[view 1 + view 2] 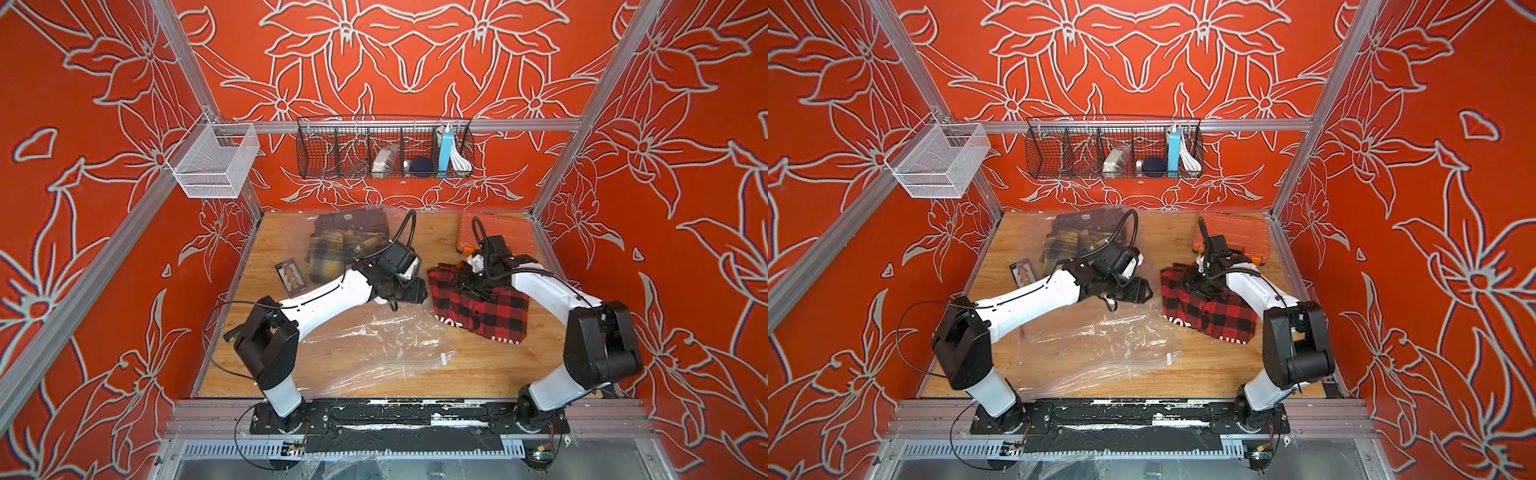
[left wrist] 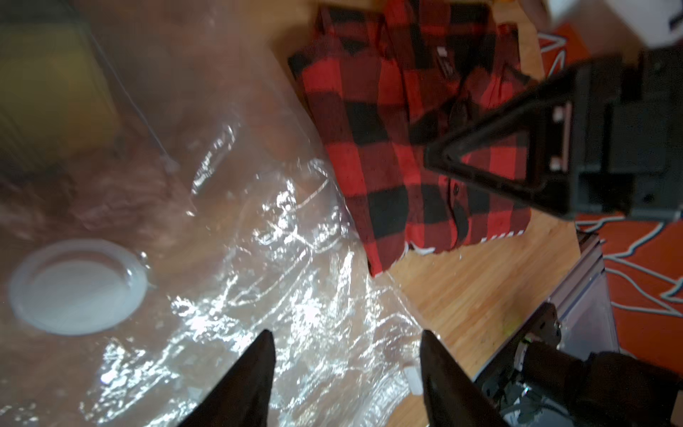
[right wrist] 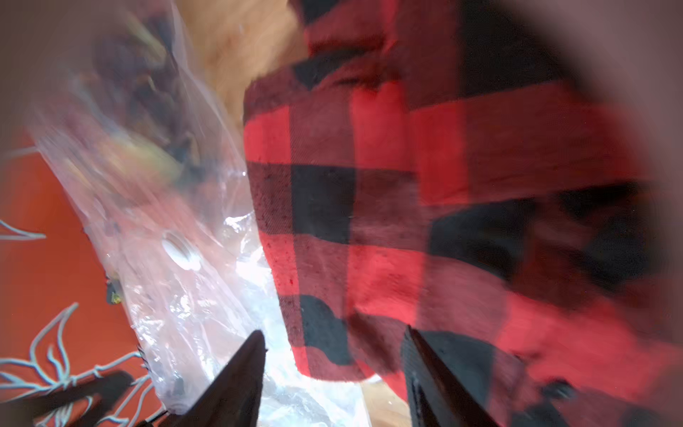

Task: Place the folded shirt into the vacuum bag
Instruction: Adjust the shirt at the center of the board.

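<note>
The folded shirt is red-and-black plaid and lies on the right half of the wooden table. The vacuum bag lies flat and crinkled in the middle, its near edge beside the shirt's left side. Its white valve disc shows in the left wrist view. My left gripper hovers open over the bag, nothing between its fingers. My right gripper is open just above the shirt, at its edge next to the bag.
The vacuum bag holds a yellow-green plaid garment at the back. A small dark card lies at the left. An orange case sits at the back right. A black wire basket and a white mesh basket hang on the frame.
</note>
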Tool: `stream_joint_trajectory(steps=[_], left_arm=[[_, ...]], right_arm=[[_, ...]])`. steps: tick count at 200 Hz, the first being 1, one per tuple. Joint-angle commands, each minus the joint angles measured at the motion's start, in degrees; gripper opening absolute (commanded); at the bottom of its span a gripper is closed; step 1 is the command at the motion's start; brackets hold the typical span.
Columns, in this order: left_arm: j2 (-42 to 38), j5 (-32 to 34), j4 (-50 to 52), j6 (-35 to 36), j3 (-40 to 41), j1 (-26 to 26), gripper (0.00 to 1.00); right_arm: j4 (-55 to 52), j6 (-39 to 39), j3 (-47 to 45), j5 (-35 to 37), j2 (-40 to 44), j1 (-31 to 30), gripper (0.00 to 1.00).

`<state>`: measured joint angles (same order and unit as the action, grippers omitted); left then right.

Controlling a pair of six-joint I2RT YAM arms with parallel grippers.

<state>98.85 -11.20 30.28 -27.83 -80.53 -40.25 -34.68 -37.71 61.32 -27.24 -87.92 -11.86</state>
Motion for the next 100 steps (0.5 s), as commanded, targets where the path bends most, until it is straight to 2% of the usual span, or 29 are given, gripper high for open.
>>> stream_joint_trajectory(steps=[1, 51, 100], left_arm=[[7.3, 0.8, 8.9, 3.6, -7.5, 0.1, 0.63], [26.2, 0.9, 19.5, 7.0, -29.9, 0.1, 0.63], [35.9, 0.9, 22.9, 8.4, -42.3, 0.0, 0.59]], right_arm=[[-5.3, 2.3, 0.6, 7.1, 6.0, 2.7, 0.62], [-10.1, 2.6, -4.4, 16.5, 10.8, 5.2, 0.65], [-11.1, 3.7, -6.2, 18.4, 12.4, 7.4, 0.65]])
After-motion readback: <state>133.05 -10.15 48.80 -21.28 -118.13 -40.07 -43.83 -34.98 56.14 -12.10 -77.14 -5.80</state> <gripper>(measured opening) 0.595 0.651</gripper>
